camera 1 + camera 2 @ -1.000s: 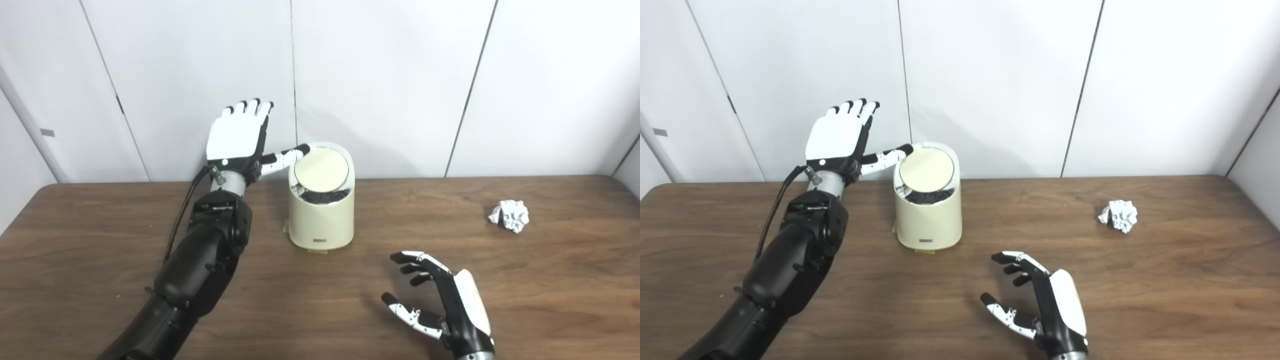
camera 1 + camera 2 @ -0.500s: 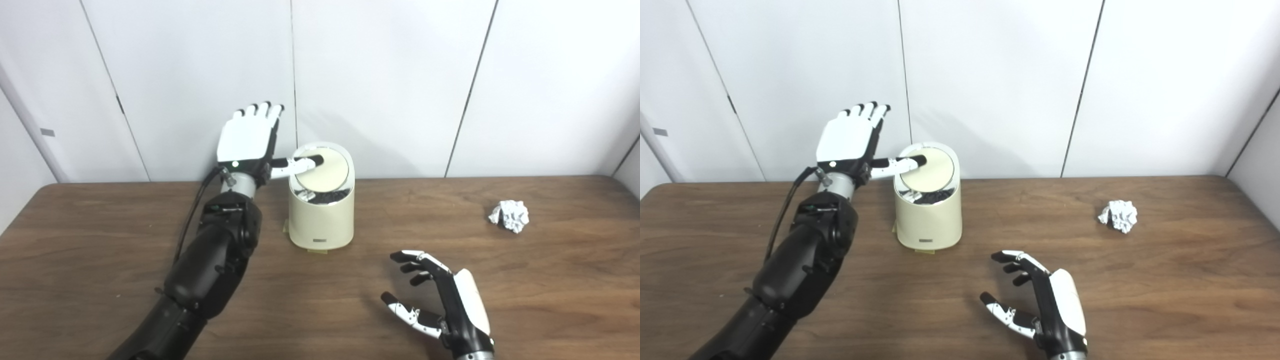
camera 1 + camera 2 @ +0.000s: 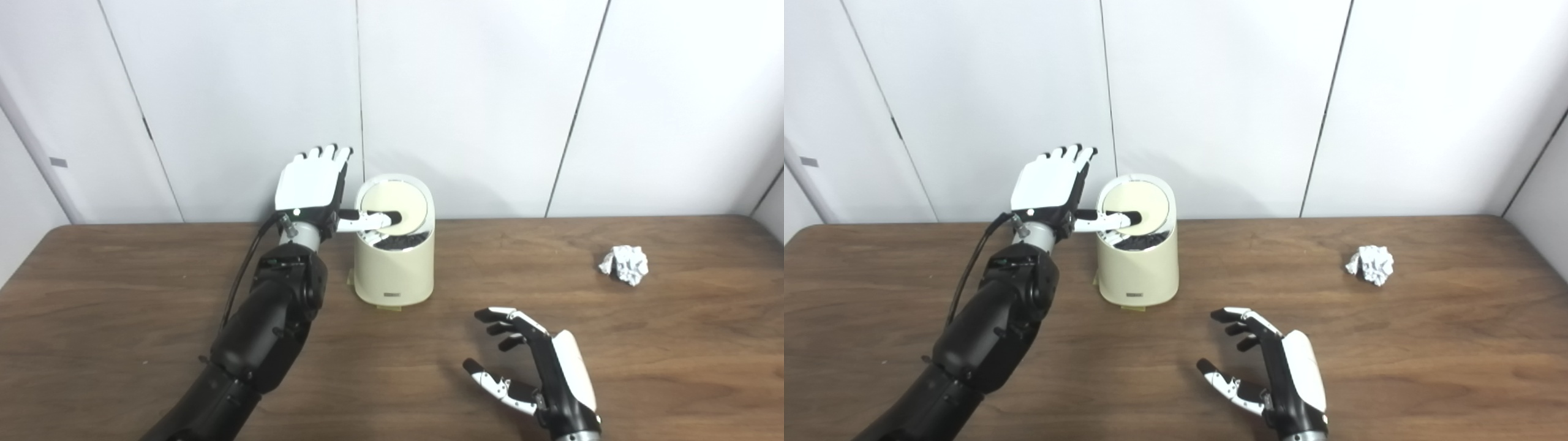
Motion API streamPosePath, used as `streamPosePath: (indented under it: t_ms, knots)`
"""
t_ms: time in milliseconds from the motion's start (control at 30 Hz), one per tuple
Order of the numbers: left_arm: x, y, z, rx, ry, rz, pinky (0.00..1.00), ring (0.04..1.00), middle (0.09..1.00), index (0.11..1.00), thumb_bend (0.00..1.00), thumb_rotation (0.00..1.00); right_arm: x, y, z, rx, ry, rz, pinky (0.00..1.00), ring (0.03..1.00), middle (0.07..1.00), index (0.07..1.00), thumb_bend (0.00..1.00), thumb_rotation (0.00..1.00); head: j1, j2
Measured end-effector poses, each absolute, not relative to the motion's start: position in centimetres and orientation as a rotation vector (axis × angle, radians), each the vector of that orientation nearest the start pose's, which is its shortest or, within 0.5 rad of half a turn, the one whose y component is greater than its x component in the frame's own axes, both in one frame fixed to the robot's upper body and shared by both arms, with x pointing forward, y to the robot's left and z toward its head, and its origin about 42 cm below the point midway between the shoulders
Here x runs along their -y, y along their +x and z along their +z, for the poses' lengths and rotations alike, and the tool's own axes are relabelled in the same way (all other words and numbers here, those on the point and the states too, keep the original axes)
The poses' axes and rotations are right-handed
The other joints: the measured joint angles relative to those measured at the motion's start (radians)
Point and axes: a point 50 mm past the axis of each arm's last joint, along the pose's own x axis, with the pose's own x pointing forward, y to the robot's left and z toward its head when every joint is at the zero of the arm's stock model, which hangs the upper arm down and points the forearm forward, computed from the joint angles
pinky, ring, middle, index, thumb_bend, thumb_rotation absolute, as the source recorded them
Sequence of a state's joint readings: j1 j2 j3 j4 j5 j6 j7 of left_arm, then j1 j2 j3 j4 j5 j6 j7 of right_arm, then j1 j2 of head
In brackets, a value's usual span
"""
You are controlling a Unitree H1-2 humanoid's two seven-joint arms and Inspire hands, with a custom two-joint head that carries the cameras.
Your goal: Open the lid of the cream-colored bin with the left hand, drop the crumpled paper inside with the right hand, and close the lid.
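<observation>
Cream-colored bin (image 3: 394, 260) near the table's (image 3: 122, 306) back edge has its lid (image 3: 392, 211) tilted under the left hand's (image 3: 309, 187) thumb, fingers spread; crumpled paper (image 3: 623, 264) lies ungrasped near the right edge, right hand (image 3: 539, 373) partly closed, empty.

Both views look from head height down and forward across the wooden surface (image 3: 122, 294), facing the white panelled wall (image 3: 465, 92) at twelve o'clock. They sit side by side, at middle distance, near enough to take in the whole width of the surface. The right eye view stands slightly to the right, so everything lies further left in it: the cream-colored bin (image 3: 395, 263) is near centre in the left eye view and left of centre (image 3: 1137, 263) in the other. Both share the bin, the crumpled paper (image 3: 1370, 264) towards two o'clock, and the arms entering from six o'clock.
</observation>
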State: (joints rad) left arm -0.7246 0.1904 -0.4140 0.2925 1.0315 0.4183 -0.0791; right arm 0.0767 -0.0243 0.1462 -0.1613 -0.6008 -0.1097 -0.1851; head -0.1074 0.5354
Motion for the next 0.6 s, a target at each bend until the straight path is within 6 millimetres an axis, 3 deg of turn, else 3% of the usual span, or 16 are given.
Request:
streamPosePath:
  t_ms: [167, 600]
  knots:
    - [-14.12, 47.23, 24.95, 0.186, 1.394, 0.004, 1.00, 1.000, 1.000, 1.000, 0.94, 0.74, 18.38, 25.46, 12.98, 0.275, -0.578, -0.047, 0.53, 0.654, 0.706, 0.680, 0.31, 0.17, 0.002, 0.003]
    - [-14.12, 47.47, 25.57, 0.226, 1.407, 0.030, 1.00, 1.000, 1.000, 1.000, 1.00, 0.45, 18.36, 25.46, 12.98, 0.276, -0.579, -0.048, 0.53, 0.655, 0.703, 0.678, 0.31, 0.15, 0.000, 0.008]
